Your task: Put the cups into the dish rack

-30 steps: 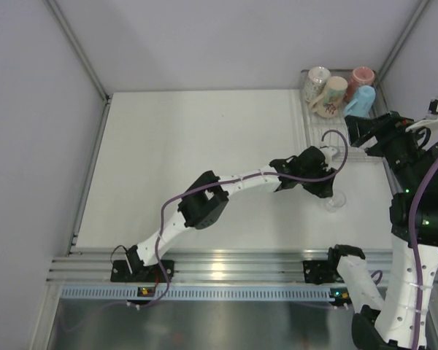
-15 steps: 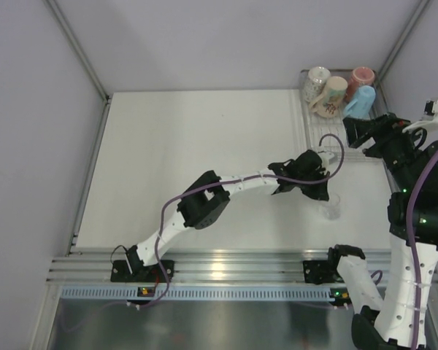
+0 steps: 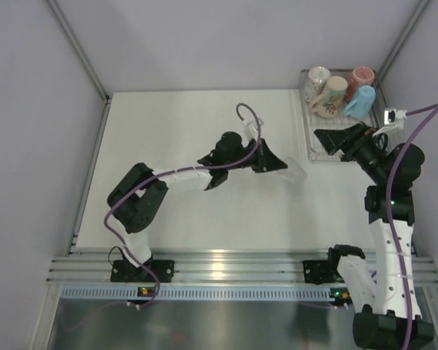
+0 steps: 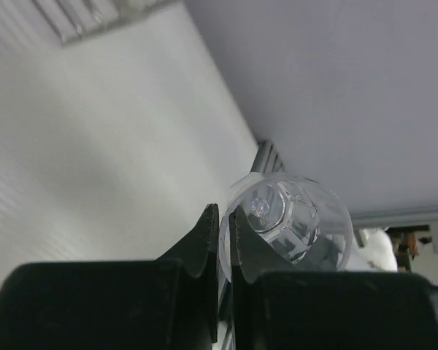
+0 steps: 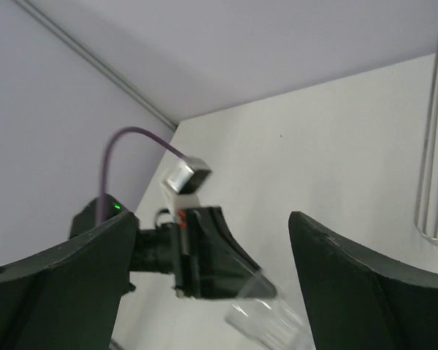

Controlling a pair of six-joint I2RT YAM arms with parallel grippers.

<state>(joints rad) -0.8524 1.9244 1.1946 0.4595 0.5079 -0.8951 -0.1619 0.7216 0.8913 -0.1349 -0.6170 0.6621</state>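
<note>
Between the fingers of the left gripper [image 3: 279,165] we find a clear cup [image 4: 288,219], its wall pinched near the rim, the jaws narrowed to a thin gap. The right gripper [image 3: 323,137] stands wide and holds nothing; it hangs just ahead of the cup, over the near end of the rack [image 3: 313,124]. Beyond it, at the rack's far end, four mugs [image 3: 334,92] already lie together. We judge the task nearly done: only the clear cup is outside, in the air just short of the rack's near corner. The cup's long axis lies close to level and points from the left fingers toward the near right side of the table; its mouth appears to face the left wrist, its base away.
</note>
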